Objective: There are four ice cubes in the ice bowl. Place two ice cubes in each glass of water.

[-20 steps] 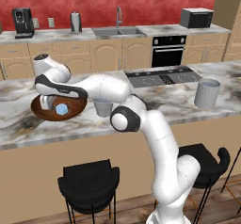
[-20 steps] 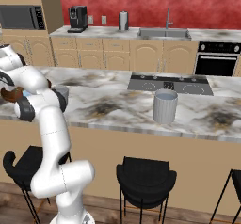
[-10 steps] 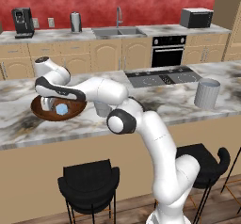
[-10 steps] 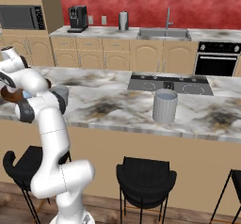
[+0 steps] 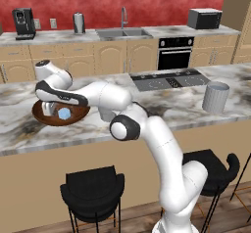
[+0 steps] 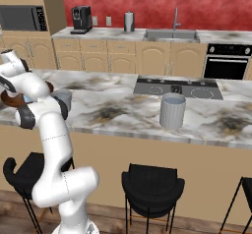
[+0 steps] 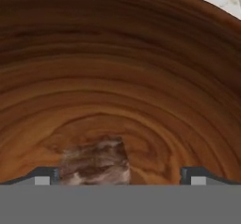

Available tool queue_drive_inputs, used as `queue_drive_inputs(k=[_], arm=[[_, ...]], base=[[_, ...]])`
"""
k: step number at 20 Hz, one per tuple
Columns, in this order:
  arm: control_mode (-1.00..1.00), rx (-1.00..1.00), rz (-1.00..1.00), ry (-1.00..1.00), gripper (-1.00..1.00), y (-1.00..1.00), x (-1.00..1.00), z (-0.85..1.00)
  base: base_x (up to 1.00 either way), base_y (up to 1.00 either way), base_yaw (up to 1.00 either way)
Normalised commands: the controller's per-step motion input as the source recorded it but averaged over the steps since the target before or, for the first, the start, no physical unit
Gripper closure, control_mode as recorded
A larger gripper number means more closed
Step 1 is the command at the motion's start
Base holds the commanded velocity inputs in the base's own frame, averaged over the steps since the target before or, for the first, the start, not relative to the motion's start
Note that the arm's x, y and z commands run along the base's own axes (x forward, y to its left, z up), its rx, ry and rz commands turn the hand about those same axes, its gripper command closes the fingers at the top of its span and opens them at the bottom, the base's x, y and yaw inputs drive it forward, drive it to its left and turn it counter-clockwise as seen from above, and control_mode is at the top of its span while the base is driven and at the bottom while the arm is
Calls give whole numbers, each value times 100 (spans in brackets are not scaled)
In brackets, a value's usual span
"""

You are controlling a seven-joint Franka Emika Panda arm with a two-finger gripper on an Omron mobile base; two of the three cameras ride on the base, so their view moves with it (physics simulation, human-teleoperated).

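Gripper (image 7: 120, 173) jaws stand wide apart, low inside the ice bowl (image 5: 44, 117) on the counter's left end; 1 ice cube (image 7: 96, 164) between them. Judged light, slippery: pinch flat sides

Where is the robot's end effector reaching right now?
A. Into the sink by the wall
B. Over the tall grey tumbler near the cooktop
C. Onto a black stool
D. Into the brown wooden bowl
D. The hand view looks straight into the wooden bowl, with an ice cube between the open end effector tips.
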Motion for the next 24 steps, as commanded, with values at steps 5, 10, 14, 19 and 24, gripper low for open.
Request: queue_drive_inputs(k=[5,10,14,19,24], arm=[[-100,1,0,0,-100,7,0,-33],[-100,0,0,0,-100,1,2,-31],[-100,0,0,0,100,1,0,-25],[-100,0,0,0,100,0,-2,-43],[-100,0,-3,0,100,-15,-22,-44]], base=[[0,0,0],[0,0,0],[0,0,0],[0,0,0],[0,0,0]])
